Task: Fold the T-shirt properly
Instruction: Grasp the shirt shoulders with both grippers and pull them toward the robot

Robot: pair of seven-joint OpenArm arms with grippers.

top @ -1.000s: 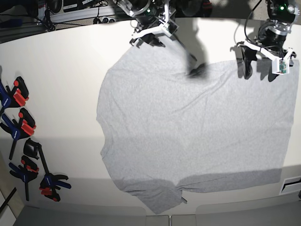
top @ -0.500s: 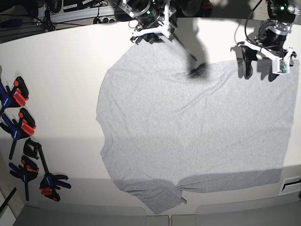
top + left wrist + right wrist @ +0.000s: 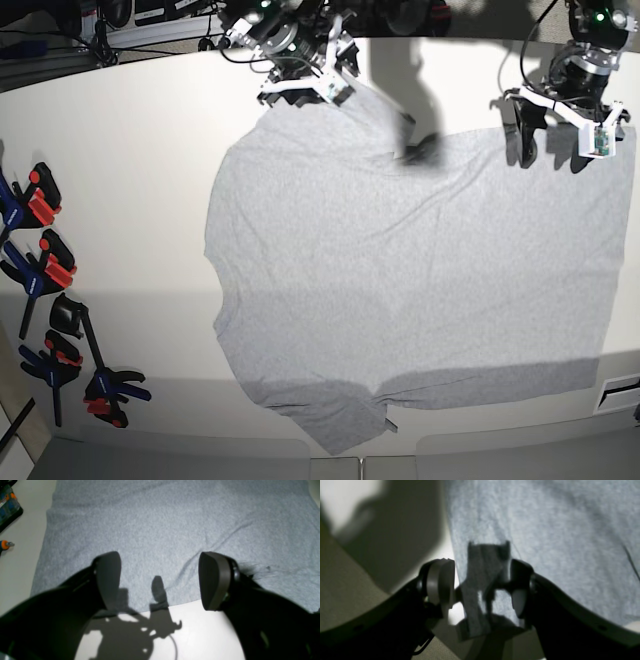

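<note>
On table (image 3: 140,180), T-shirt (image 3: 400,280), clamps (image 3: 50,300) alongside

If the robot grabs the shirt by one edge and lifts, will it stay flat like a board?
Probably not. The shirt lies limp on the table with soft creases, so it would likely droop and bunch. It looks thin, so probably light.
</note>
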